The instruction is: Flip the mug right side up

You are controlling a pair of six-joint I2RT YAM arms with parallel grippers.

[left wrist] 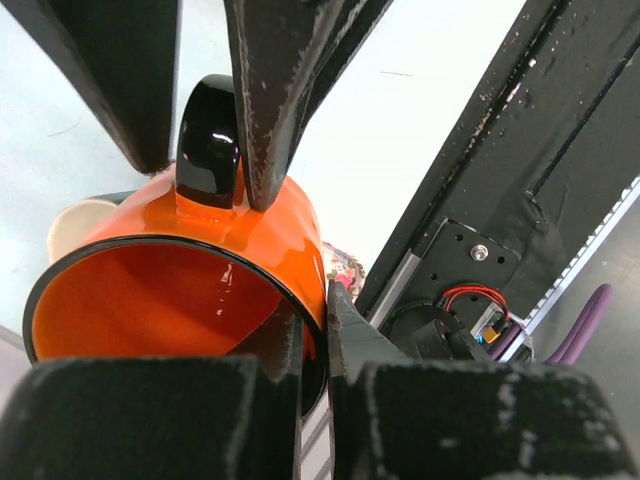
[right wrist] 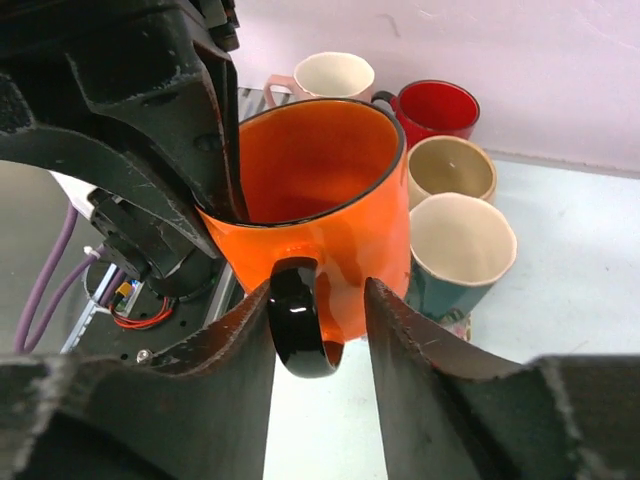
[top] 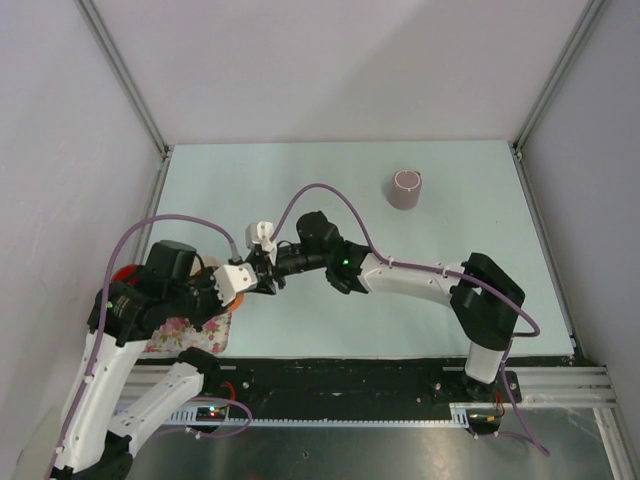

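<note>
Between the parted fingers of the right gripper [right wrist: 318, 300] sits the black loop handle [right wrist: 302, 335] of the glossy orange mug [right wrist: 345, 215], not clamped. The left gripper [left wrist: 312, 330] pinches its rim, one finger inside. Releasing the rim before the handle is clamped could drop it onto the clustered ceramic mugs [right wrist: 452, 168] nearby.

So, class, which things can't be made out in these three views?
- Top external: the orange mug is hidden under the left gripper and right gripper.
- Right wrist: whether that gripper's left-hand finger touches the handle is unclear; it overlaps the edge.
- Top external: the far mauve mug is too small to show a handle or which way up it stands.
</note>
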